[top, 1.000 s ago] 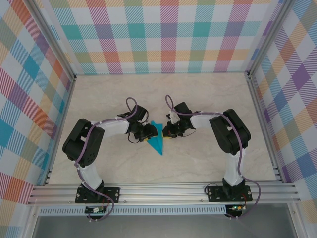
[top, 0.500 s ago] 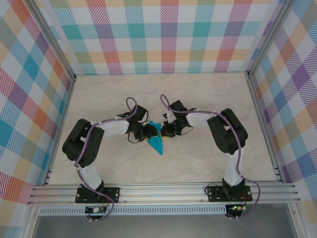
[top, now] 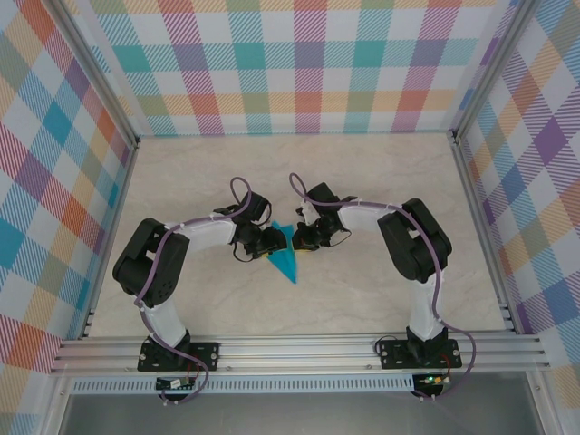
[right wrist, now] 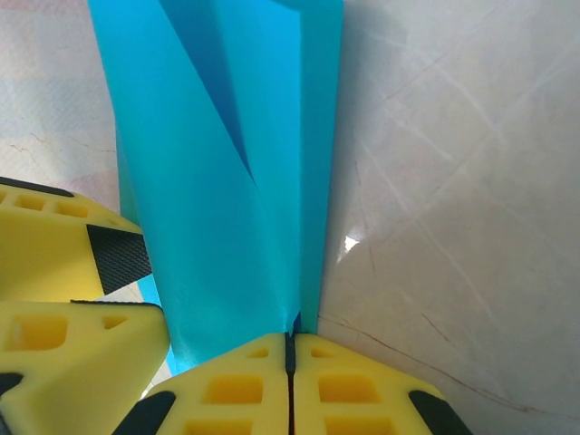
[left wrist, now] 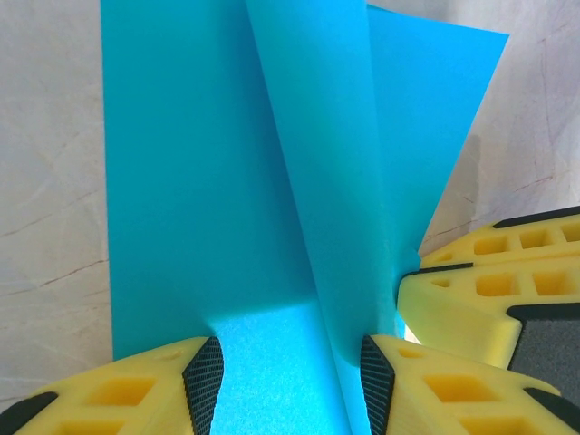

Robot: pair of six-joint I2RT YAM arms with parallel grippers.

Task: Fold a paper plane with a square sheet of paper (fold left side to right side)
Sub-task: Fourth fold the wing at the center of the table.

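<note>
Top cam high, rear; wrist cams close, sharing paper plane (left wrist: 181, 181).

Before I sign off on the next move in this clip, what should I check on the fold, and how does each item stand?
1. Grip of the right hand on the paper plane: ok, jaws shut on its folded edge.
2. Opening of the left hand: ok, fingers apart, with the paper running between them.
3. Whether the left hand pins the paper flat on the table: cannot tell.
4. Clearance between the two hands: cannot tell, they sit very close together.
5. Paper free of tears: ok where it shows.
</note>
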